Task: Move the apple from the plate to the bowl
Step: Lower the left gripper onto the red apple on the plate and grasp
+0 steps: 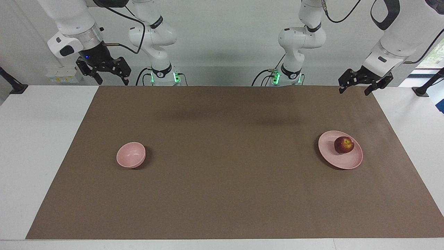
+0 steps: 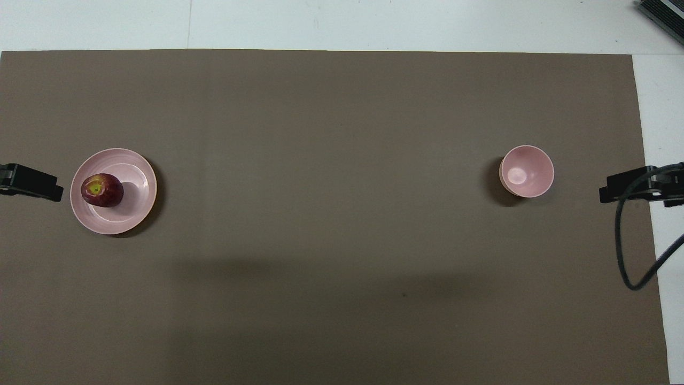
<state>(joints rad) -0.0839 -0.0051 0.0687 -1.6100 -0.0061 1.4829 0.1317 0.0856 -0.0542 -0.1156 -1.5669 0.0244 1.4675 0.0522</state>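
Brown mat (image 1: pixel 222 194) covers most of the white table (image 1: pixel 38 146), everything sits on it. Plate (image 1: pixel 338 161) is toward the left arm's end of the table, flat on the mat. Bowl (image 1: pixel 130 155) is toward the right arm's end, well apart from the plate, upright, nothing in it. Apple (image 1: pixel 344 144) is on the plate, on the part nearer the left gripper, yellowish patch facing up in the overhead view (image 2: pixel 101 190). Left gripper (image 1: pixel 353 91) is up in the air over the mat's left end in the overhead view, clear of the plate, fingers spread, nothing between them. Right gripper (image 1: pixel 111 82) hangs over the mat's right edge in the overhead view, fingers spread too, holding nothing, arm waiting. Nothing is touching apple, plate or bowl
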